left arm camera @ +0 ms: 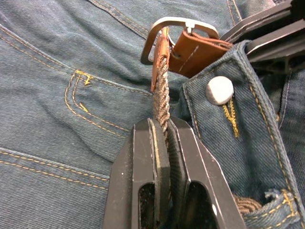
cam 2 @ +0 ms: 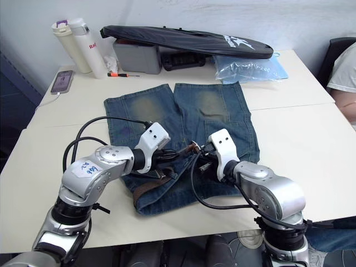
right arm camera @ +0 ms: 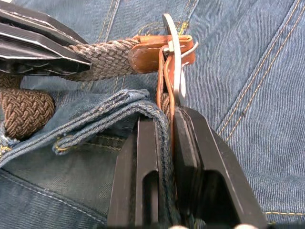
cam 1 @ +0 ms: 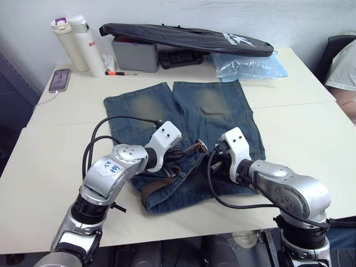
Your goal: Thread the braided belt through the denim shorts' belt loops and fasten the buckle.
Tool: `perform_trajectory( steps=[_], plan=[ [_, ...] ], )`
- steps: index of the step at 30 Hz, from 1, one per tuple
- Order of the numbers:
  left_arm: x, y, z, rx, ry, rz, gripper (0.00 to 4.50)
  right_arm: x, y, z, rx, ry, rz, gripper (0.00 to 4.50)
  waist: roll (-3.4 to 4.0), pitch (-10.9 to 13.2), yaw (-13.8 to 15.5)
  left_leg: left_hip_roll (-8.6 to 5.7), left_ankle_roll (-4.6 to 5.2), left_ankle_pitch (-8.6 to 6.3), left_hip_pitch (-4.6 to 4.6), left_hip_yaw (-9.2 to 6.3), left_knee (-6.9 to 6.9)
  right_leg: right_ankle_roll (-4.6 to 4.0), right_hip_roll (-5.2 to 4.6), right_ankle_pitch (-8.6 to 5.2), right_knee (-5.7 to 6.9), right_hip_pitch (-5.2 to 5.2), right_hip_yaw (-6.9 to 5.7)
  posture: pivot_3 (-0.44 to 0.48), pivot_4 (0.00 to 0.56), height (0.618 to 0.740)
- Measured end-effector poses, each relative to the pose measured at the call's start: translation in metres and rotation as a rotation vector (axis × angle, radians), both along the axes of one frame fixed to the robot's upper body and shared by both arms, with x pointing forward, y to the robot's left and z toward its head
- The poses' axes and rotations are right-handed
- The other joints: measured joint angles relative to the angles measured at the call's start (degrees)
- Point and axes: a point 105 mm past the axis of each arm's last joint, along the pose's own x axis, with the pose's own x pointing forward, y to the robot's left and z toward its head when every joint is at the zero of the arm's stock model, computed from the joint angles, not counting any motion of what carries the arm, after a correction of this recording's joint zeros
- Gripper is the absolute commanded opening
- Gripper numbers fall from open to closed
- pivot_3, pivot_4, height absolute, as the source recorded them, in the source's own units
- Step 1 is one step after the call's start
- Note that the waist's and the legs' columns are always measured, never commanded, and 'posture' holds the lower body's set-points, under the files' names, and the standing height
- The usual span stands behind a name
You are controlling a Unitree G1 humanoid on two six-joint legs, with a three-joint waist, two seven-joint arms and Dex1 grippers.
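Observation:
The denim shorts point(cam 1: 183, 111) lie flat on the white table, legs pointing away and the rumpled waistband point(cam 1: 167, 200) nearest me. The braided belt point(cam 1: 151, 190) runs along the waistband, and its silver buckle point(left arm camera: 178, 24) sits at the front beside the metal button point(left arm camera: 219, 90). My left gripper point(left arm camera: 162, 125) is shut on the braided strap just short of the buckle. Opposite it, my right gripper point(right arm camera: 164, 117) is shut on the belt's leather end point(right arm camera: 165, 83) together with a denim edge. Most belt loops are hidden among the folds and under my arms.
At the back of the table stand two bottles point(cam 1: 78, 41), a phone point(cam 1: 59, 79), a grey box point(cam 1: 135, 54), a long black bag point(cam 1: 183, 36) and a clear blue plastic bag point(cam 1: 247, 65). A person point(cam 1: 345, 67) sits at the far right edge.

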Motion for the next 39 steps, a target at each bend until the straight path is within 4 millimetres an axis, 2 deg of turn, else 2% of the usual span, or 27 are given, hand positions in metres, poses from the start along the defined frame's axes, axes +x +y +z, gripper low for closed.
perform_trajectory(
  steps=[10,13,19,24,26,27,29,32,34,35,37,39],
  plan=[
    [0.002,-0.007,-0.001,-0.011,-0.005,-0.015,0.0,-0.007,0.004,-0.003,-0.002,0.024,0.064,0.02,0.0,0.0,0.0,0.0,0.0,0.0,-0.02,-0.01,-0.03,0.0,0.0,0.0,-0.32,0.0,-0.02,0.0,0.15,0.74],
    [0.003,-0.015,-0.001,-0.011,-0.011,-0.039,0.0,-0.016,0.014,-0.003,-0.01,0.028,0.144,0.02,0.0,0.0,-0.1,0.0,0.0,0.0,-0.02,-0.01,-0.09,0.0,0.01,0.0,-0.33,0.0,-0.02,0.0,0.15,0.74],
    [0.005,-0.028,-0.007,0.009,-0.015,-0.095,0.0,-0.018,0.008,-0.007,-0.082,0.03,0.183,0.02,0.0,0.0,0.3,-0.03,0.0,0.0,-0.09,-0.03,-0.02,0.01,-0.02,0.0,-0.39,-0.01,-0.06,0.0,0.15,0.74],
    [0.005,-0.03,-0.008,0.011,-0.022,-0.105,0.0,-0.017,0.005,-0.007,-0.123,0.017,0.2,0.02,0.0,0.0,0.4,-0.03,0.0,0.0,-0.11,-0.06,-0.01,0.0,-0.03,0.01,-0.42,-0.01,-0.09,0.0,0.15,0.74],
    [0.004,-0.032,-0.008,0.01,-0.021,-0.115,0.0,-0.017,-0.001,-0.004,-0.157,-0.002,0.218,1.17,0.01,0.0,0.4,-0.05,0.01,-0.01,-0.14,-0.07,-0.01,0.01,-0.05,0.01,-0.45,-0.01,-0.11,0.0,0.15,0.74],
    [0.003,-0.032,-0.008,0.01,-0.021,-0.117,0.0,-0.017,-0.003,-0.004,-0.162,-0.004,0.223,1.3,0.01,0.0,0.4,-0.06,0.01,-0.01,-0.14,-0.07,0.0,0.01,-0.06,0.01,-0.46,-0.01,-0.11,0.0,0.15,0.74],
    [0.004,-0.03,-0.009,0.012,-0.025,-0.115,0.0,-0.024,-0.005,0.01,-0.17,-0.038,0.316,2.22,0.02,0.0,0.4,-0.06,0.05,-0.03,-0.15,-0.08,0.0,0.03,-0.05,0.01,-0.49,0.0,-0.12,0.0,0.15,0.74],
    [0.004,-0.027,-0.011,0.021,-0.021,-0.107,0.0,-0.027,-0.007,0.024,-0.167,-0.08,0.36,3.57,0.02,0.1,0.4,-0.04,0.05,-0.03,-0.14,-0.09,-0.01,0.03,-0.03,0.02,-0.51,0.01,-0.15,0.0,0.15,0.74],
    [0.004,-0.026,-0.012,0.022,-0.019,-0.107,0.0,-0.032,-0.013,0.039,-0.171,-0.103,0.414,4.23,0.02,0.1,0.4,-0.04,0.05,-0.03,-0.14,-0.09,0.0,0.03,-0.03,0.02,-0.53,0.02,-0.15,0.0,0.15,0.74],
    [0.004,-0.025,-0.012,0.025,-0.019,-0.105,0.0,-0.034,-0.019,0.048,-0.182,-0.115,0.437,4.47,0.01,0.1,0.4,-0.04,0.06,-0.03,-0.13,-0.09,0.01,0.03,-0.04,0.02,-0.54,0.04,-0.15,0.0,0.15,0.74],
    [0.004,-0.025,-0.012,0.023,-0.024,-0.108,0.0,-0.032,-0.025,0.064,-0.214,-0.175,0.47,4.47,0.01,0.1,0.4,-0.05,0.06,-0.04,-0.14,-0.08,0.03,0.04,-0.04,0.02,-0.56,0.04,-0.15,0.0,0.15,0.74],
    [0.001,-0.029,-0.007,0.003,-0.052,-0.151,0.0,-0.016,-0.036,0.082,-0.336,-0.295,0.461,4.47,0.03,0.1,0.4,-0.06,0.05,-0.03,-0.14,-0.04,0.02,0.06,-0.05,0.03,-0.62,0.04,-0.13,0.0,0.15,0.74]
  ],
)
